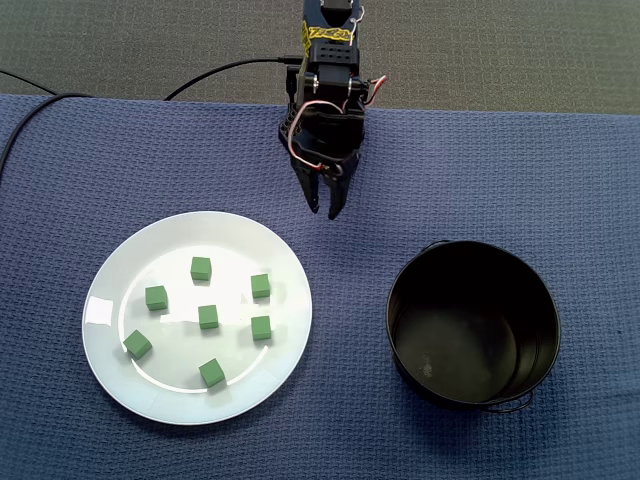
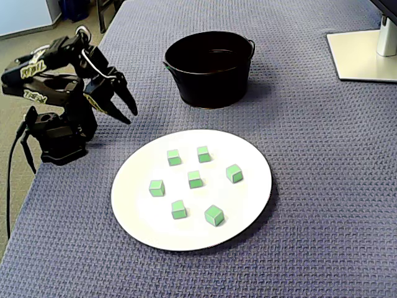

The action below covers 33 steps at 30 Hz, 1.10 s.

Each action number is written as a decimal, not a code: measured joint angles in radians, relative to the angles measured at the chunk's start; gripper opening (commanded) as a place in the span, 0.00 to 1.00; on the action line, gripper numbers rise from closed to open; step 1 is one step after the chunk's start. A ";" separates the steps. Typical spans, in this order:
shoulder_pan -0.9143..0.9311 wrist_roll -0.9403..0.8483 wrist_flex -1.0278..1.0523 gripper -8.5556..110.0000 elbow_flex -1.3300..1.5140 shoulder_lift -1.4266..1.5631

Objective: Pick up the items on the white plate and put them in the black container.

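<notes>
Seven small green cubes (image 1: 208, 317) sit spread out on the white plate (image 1: 170, 240), none touching. That's at 8 o'clock in a fixed view from above. The black container (image 1: 470, 345) is at 4 o'clock, clear of the plate, and you can see right down to its floor. The pincer (image 1: 324, 210) hangs at 12 o'clock over the blue-clothed table (image 1: 560, 180), tips aimed toward 6, jaws a crack apart and gripping nothing.

A fixed view from the side flips it: container (image 2: 208, 81) at 12 with its outer wall showing, plate (image 2: 248, 198) near 6, pincer (image 2: 130, 117) at 9. Only this one catches the arm's base (image 2: 59, 139) and a white stand foot (image 2: 363, 53) at 2 o'clock. The cubes look matte, sharp-edged and paler on top.
</notes>
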 measured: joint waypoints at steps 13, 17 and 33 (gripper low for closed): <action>0.276 0.428 -0.098 0.23 -0.480 -0.704; 0.293 0.456 -0.101 0.25 -0.552 -0.865; 0.307 0.463 -0.229 0.26 -0.644 -1.173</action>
